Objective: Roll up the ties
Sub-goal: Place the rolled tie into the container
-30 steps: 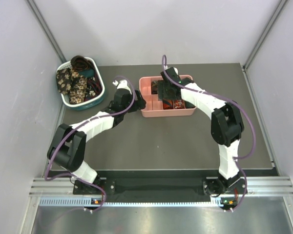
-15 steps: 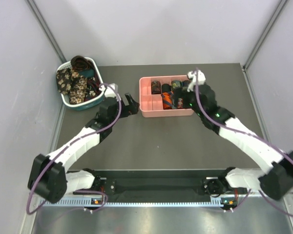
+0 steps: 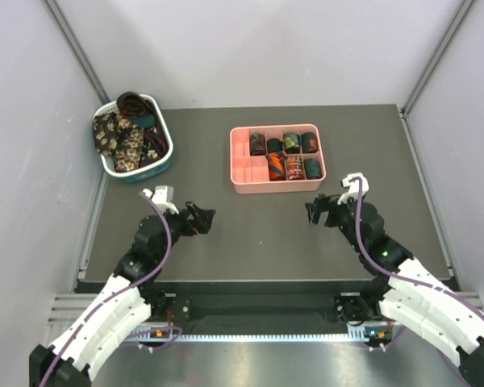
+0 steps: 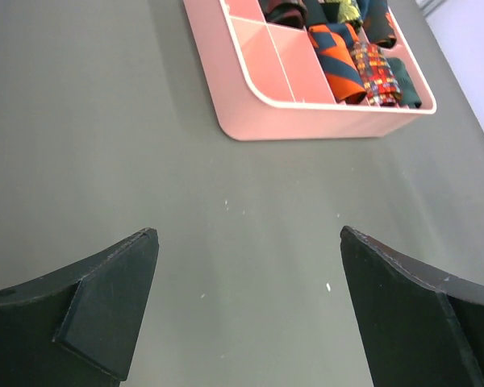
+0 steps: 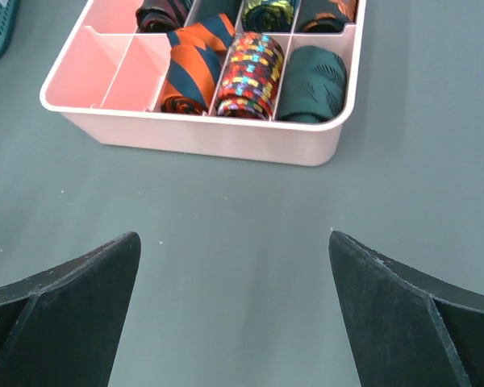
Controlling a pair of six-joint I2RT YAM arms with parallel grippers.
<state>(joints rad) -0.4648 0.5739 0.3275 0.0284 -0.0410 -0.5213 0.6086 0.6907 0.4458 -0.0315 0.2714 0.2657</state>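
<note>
Arms retracted from tray [image 3: 258,187] vs prev frame; left tool [image 3: 202,216], right tool [image 3: 315,211] both apart.

The left arm [image 3: 113,306] and right arm [image 3: 423,294] hover above the table, left claw [image 3: 198,218] and right claw [image 3: 315,210] spread wide.

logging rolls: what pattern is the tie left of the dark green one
The tie: multicoloured checks; right wrist view.

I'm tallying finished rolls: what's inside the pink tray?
Rolled ties. Near row: orange-blue striped tie, multicoloured tie, dark green tie, plus two empty compartments. Far row: four more coils, one empty compartment. Anything beneath the coils is covered.
</note>
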